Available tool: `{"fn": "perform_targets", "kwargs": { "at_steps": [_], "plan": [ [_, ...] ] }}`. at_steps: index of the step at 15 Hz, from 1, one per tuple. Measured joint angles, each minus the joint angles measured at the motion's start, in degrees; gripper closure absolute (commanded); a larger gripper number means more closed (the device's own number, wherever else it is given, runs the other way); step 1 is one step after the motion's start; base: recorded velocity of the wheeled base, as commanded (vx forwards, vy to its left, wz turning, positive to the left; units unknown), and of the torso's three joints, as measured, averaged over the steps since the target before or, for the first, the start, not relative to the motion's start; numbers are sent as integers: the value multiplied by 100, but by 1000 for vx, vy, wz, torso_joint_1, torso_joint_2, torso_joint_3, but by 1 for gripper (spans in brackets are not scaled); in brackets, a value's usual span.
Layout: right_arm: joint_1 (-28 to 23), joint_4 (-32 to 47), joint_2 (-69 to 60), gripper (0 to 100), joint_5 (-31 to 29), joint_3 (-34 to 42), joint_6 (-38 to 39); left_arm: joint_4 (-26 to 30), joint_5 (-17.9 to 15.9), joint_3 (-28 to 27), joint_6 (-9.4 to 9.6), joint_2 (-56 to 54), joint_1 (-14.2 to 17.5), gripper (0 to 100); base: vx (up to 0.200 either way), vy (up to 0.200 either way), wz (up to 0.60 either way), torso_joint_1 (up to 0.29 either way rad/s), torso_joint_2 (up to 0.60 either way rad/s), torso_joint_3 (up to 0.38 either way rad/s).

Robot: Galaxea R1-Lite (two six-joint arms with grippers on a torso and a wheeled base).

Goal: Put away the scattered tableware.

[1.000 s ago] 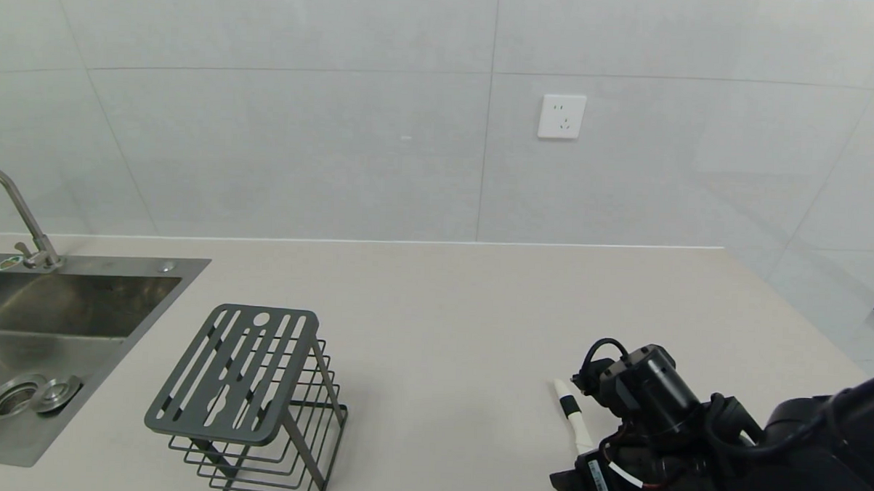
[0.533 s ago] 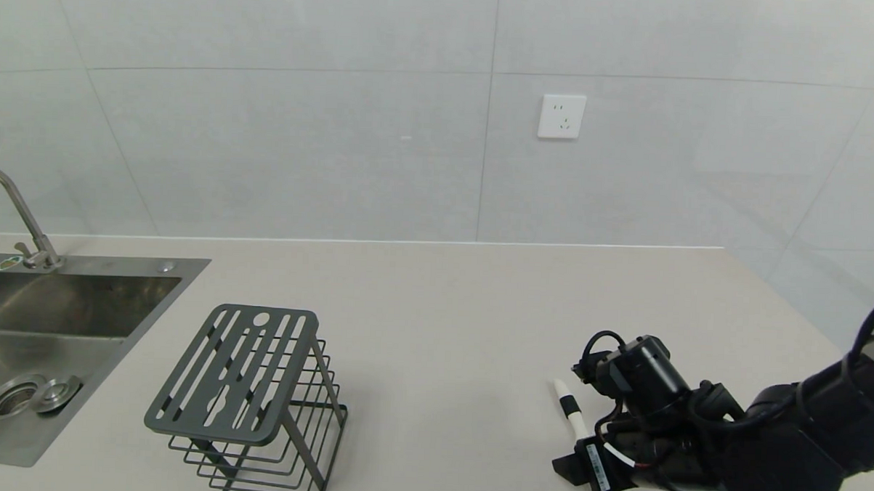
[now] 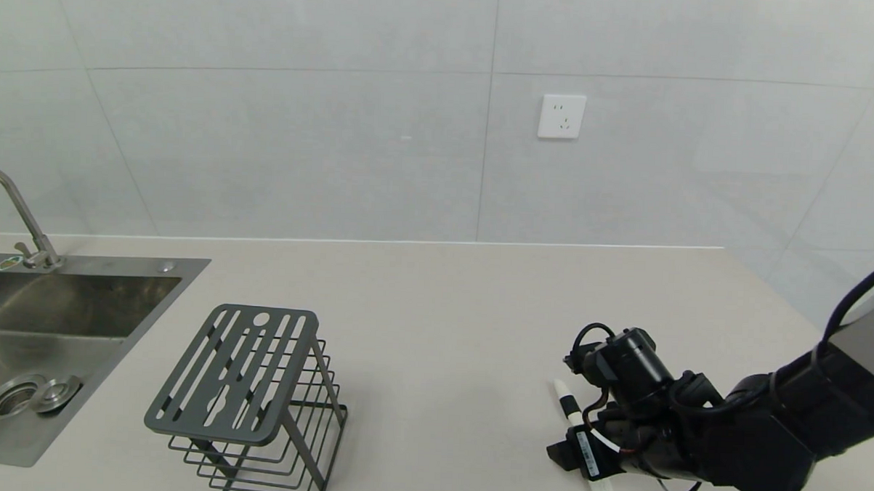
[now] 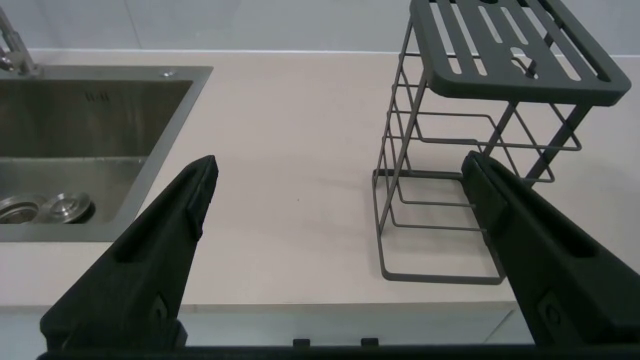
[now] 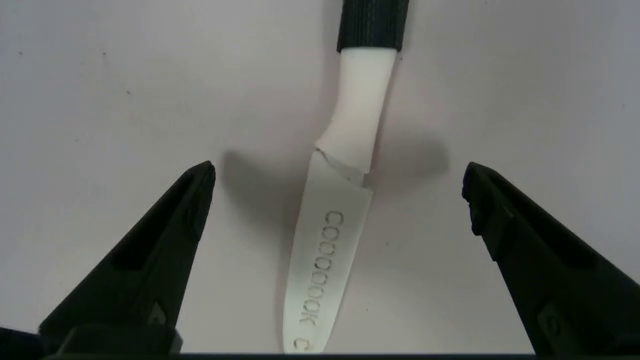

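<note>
Knife (image 5: 326,250) is lying flat on the countertop (image 3: 441,325); we are holding the right gripper (image 5: 335,185) just above it, fingers (image 5: 140,270) spread astride the blade, evidently lining up a pinch.

Sink (image 3: 116,271) left — rack (image 3: 238,369) centre — knife (image 3: 562,391) right.

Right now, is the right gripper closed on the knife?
No, the right gripper is wide open, with the knife lying flat on the counter between its two sides.
</note>
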Motion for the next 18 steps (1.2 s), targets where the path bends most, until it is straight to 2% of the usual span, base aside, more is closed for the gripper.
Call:
{"fn": "perform_targets", "kwargs": {
  "at_steps": [7,8,18],
  "plan": [
    [35,-1,190,0,-44,28,9,0,2,0,-1,0,0,0,0,0,0,0,0,0],
    [38,-12,224,100,-39,28,13,0,0,0,-4,0,0,0,0,0,0,0,0,0],
    [13,-193,194,100,-50,77,15,0,2,0,-4,0,0,0,0,0,0,0,0,0]
  ]
}}
